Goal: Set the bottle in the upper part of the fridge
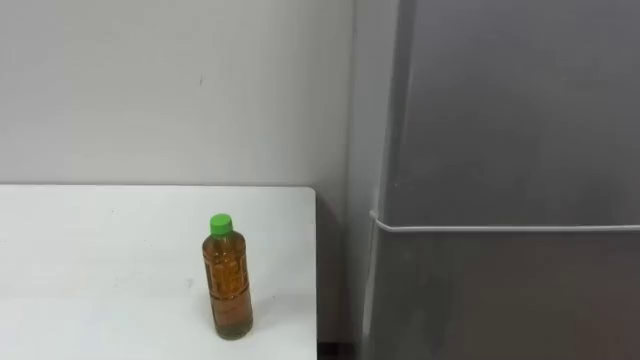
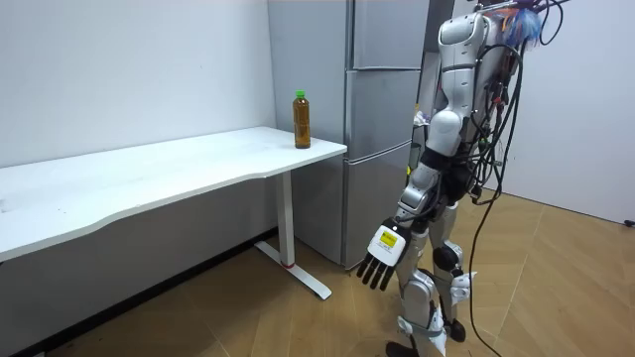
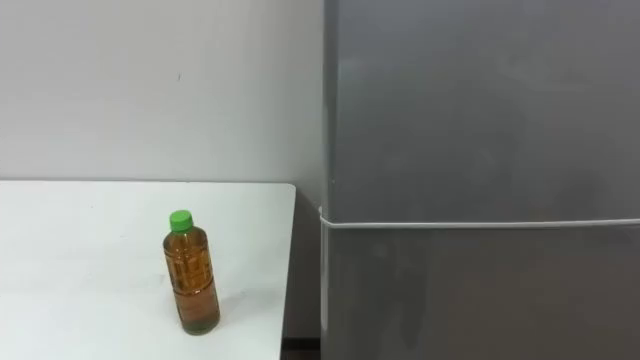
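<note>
One bottle [image 1: 227, 278] stands near the desk's [image 1: 100, 250] right edge, just beside one closed fridge [image 1: 500, 150]. The left hand [image 2: 381, 260] hangs over open floor [image 2: 248, 322], fingers straight, holding nothing.

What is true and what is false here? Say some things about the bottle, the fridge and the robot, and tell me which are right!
1. The clear plastic bottle of amber drink with a green cap stands upright on the white table. True.
2. The upper door of the tall grey fridge is open. False: all of its doors are shut.
3. The robot's left hand holds the bottle. False: the hand hangs open at the robot's side with nothing in it, and the bottle stands alone on the table.
4. The bottle is near the end of the table that is next to the fridge. True.
</note>
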Motion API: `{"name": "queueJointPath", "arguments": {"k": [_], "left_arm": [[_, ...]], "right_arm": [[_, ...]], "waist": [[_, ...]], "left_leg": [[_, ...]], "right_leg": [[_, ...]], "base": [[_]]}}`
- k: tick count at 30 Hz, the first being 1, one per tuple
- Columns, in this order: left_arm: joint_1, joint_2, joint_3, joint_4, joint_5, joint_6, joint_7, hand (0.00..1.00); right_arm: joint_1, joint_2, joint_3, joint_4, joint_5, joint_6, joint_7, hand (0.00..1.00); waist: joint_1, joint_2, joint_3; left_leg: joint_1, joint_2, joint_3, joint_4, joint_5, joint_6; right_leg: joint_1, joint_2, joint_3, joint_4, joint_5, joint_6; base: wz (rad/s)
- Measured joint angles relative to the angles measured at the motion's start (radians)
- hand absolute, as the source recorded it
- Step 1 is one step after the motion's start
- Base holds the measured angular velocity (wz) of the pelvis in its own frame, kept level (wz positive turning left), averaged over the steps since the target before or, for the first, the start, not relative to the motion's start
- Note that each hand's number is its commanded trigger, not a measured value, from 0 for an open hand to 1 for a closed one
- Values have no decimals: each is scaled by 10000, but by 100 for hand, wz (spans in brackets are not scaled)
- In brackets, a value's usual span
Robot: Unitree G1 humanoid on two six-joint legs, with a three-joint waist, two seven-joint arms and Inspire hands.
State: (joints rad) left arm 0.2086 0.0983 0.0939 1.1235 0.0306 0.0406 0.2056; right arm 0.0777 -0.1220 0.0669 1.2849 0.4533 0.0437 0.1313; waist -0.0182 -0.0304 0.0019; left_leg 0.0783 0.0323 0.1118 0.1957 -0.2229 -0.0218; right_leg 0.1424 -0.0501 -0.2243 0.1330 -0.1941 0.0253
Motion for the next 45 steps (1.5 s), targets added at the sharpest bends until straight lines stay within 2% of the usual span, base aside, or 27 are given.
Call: {"name": "queueJointPath", "arguments": {"k": [12,16,20,23,25,27,29,32,35,36,37,39,41,43,45], "left_arm": [[12,1,58,-1,8,-45,93,0],[42,0,112,-1,-99,-27,95,0],[108,-5,255,160,-1064,-18,118,0],[199,-15,462,187,-2067,39,208,0],[292,-36,526,145,-3051,30,289,0],[366,-66,616,96,-3563,21,316,0],[373,-100,971,-42,-3768,21,367,0],[326,-53,1915,-306,-4189,17,771,0],[282,93,2242,-495,-4644,-82,1046,0],[237,136,2324,-672,-4909,-120,1236,0],[209,157,2393,-845,-5102,-178,1434,0],[160,178,2491,-1264,-5325,-203,1736,0],[198,226,2634,-1945,-5695,-253,1984,0],[203,322,2858,-2861,-5934,-474,2306,0],[52,412,2960,-3142,-5928,-779,2546,0]], "right_arm": [[29,4,-28,4,-257,-206,14,0],[32,4,-27,0,-222,-192,15,0],[91,21,-102,23,-190,-177,-13,0],[140,22,-129,8,88,-24,-71,0],[193,17,-163,-15,137,-7,-86,0],[229,8,-190,-38,136,-13,-93,0],[227,2,-250,-26,115,-10,-87,0],[247,-14,-703,-20,88,1,-25,0],[305,-65,-922,-22,90,-2,-8,0],[318,-110,-956,-24,107,-3,-9,0],[314,-144,-1003,-25,89,-4,-14,0],[299,-181,-1096,-38,-33,-3,-40,0],[313,-242,-1112,-70,-161,-7,-25,0],[339,-302,-1166,-189,-335,-6,15,0],[350,-350,-1219,-288,-337,-14,27,0]], "waist": [[2,-6,2],[15,34,-23],[18,28,-16],[103,72,-32],[191,107,-40],[256,129,-47],[300,158,-48],[403,301,-36],[454,457,6],[462,471,48],[450,588,35],[459,669,59],[502,710,42],[522,726,28],[546,711,19]], "left_leg": [[17,5,10,-11,0,0],[19,3,22,-9,0,0],[19,3,23,8,0,0],[33,5,26,5,0,0],[32,5,25,8,-1,1],[30,6,21,19,-1,1],[31,11,13,17,-2,0],[50,11,-10,19,-3,1],[144,9,-31,9,-3,0],[205,8,-30,-17,-3,0],[222,7,-33,-13,-3,0],[199,1,-51,-17,-1,0],[193,1,-51,-18,1,-1],[154,-1,-57,19,0,0],[146,-13,-60,10,0,0]], "right_leg": [[2,0,13,6,0,-1],[13,-3,-10,-7,0,0],[27,-6,-45,-15,0,0],[21,-5,9,-18,-1,0],[25,-7,-12,-17,-1,0],[34,-7,-10,-12,-1,0],[30,-1,2,-11,-1,0],[64,-3,-18,5,-1,-1],[166,-6,-66,9,-1,-1],[209,-9,-102,18,-1,0],[228,-10,-96,19,-2,0],[202,-11,-64,22,-3,-2],[179,-8,-44,28,-11,-11],[160,-13,-66,28,-17,-11],[143,-22,-66,27,-21,-4]], "base": [[0],[0],[0],[0],[0],[0],[0],[0],[1],[0],[0],[0],[0],[0],[0]]}}
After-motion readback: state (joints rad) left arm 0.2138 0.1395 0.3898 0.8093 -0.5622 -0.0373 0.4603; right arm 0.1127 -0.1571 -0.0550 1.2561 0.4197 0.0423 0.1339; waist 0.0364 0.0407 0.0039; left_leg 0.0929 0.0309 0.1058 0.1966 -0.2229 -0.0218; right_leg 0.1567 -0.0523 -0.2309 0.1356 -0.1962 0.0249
